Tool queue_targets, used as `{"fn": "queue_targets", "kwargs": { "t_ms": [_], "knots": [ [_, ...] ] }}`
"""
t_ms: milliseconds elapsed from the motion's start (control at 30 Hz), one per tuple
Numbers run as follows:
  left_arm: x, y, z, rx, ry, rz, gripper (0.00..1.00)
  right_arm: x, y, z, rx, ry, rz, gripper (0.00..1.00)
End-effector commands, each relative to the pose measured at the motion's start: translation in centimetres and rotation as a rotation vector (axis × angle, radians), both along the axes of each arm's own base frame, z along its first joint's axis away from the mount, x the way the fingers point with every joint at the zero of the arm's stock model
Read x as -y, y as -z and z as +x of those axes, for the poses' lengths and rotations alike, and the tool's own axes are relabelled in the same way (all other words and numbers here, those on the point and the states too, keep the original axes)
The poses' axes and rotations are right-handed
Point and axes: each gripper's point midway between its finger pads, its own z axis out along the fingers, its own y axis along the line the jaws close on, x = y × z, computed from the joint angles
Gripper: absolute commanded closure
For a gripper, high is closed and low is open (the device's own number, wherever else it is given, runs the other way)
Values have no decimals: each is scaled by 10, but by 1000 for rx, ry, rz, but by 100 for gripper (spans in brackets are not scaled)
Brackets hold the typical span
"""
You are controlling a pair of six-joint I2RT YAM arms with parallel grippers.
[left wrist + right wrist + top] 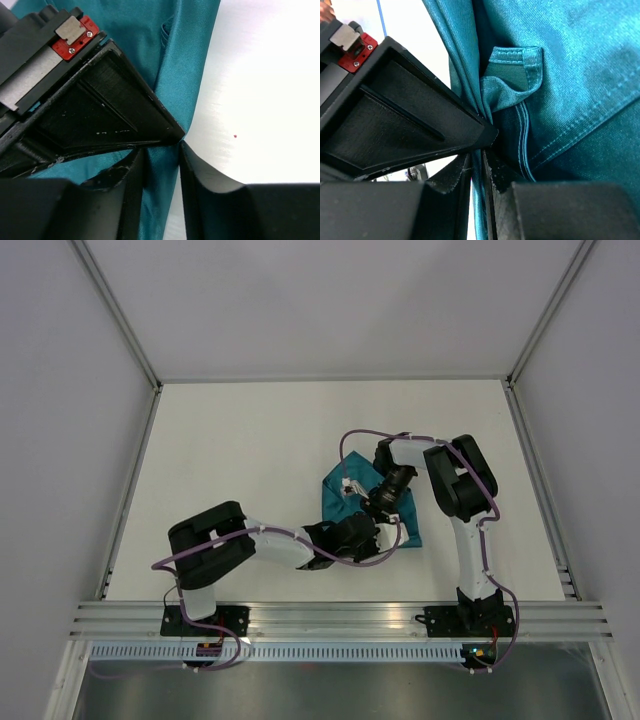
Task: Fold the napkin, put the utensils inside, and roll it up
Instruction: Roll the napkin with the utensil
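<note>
The teal napkin point(337, 496) lies bunched on the white table, right of centre, with both grippers meeting over it. My left gripper point(385, 534) reaches in from the left, and its jaws point(163, 150) stand narrowly apart with a fold of the napkin point(185, 50) between them. My right gripper point(373, 507) comes down from behind, and its jaws point(479, 160) pinch a thin edge of the napkin point(580, 75). A hemmed corner point(517, 70) curls up just beyond them. The two grippers' fingertips nearly touch. No utensils are in view.
The white table point(250, 460) is bounded by aluminium rails and grey walls. A purple cable point(355, 435) loops above the right arm. In the left wrist view the right gripper's black finger point(100, 110) fills the upper left.
</note>
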Motion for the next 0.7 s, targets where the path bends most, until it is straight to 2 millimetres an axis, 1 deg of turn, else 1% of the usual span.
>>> {"fn": "queue_targets", "kwargs": {
  "t_ms": [0,100,167,200,267,300,367,400,500,533,567,600,667],
  "knots": [
    [-31,57,-34,-226,45,167,64,13,52,29,194,-127,-29,79],
    [-33,62,-36,-257,50,182,70,12,51,31,198,-122,-27,79],
    [-33,64,-40,-290,62,185,75,12,50,32,203,-115,-27,75],
    [-34,67,-41,-312,62,186,77,11,50,34,207,-111,-25,70],
    [-35,68,-41,-332,56,192,80,10,47,39,228,-92,-23,65],
    [-34,69,-43,-356,64,190,80,10,46,42,238,-84,-24,61],
    [-36,71,-42,-389,51,191,83,9,41,52,271,-54,-23,56],
    [-36,71,-44,-411,56,183,84,9,39,56,282,-42,-22,51],
    [-37,71,-41,-470,46,163,86,9,29,70,325,8,-15,45],
    [-38,72,-41,-485,42,160,86,8,22,77,349,22,-8,44],
    [-39,71,-38,-501,34,151,88,10,20,82,356,49,-10,43],
    [-39,71,-40,-526,42,144,89,10,16,86,363,65,-5,41],
    [-39,71,-36,-552,30,133,93,12,5,97,384,112,14,41]
  ]
}}
